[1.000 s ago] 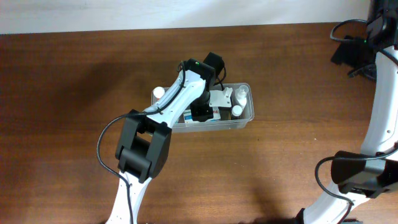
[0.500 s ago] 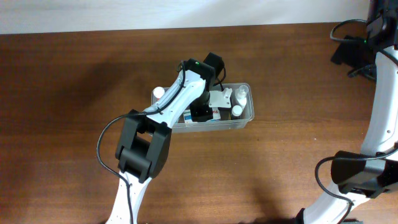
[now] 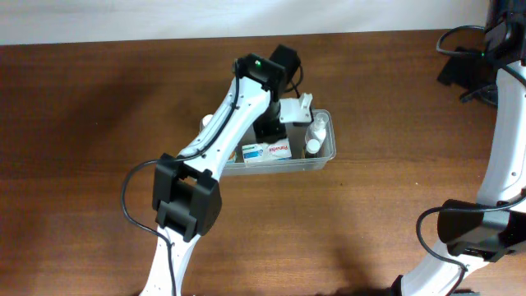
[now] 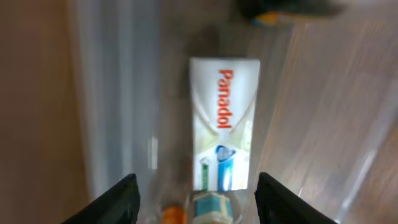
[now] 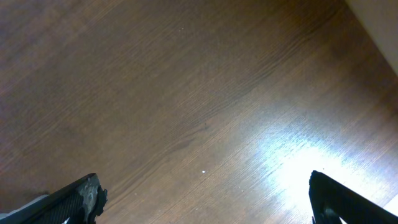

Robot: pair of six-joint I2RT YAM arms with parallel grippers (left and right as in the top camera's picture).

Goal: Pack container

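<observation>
1 container [image 3: 283, 167], holding 1 box [image 4: 224, 118] marked "Panadol" and 3 small bottles [image 3: 319, 127] visible. Left jaws part-open, empty. Right jaws wide open, empty.

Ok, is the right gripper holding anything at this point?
No, the right gripper is open, with only the wooden table showing between its fingers.

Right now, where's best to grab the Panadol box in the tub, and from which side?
Probably from straight above, jaws across its two long edges at mid-length: the Panadol box lies flat, face up, in the container, walls blocking any sideways approach.
</observation>
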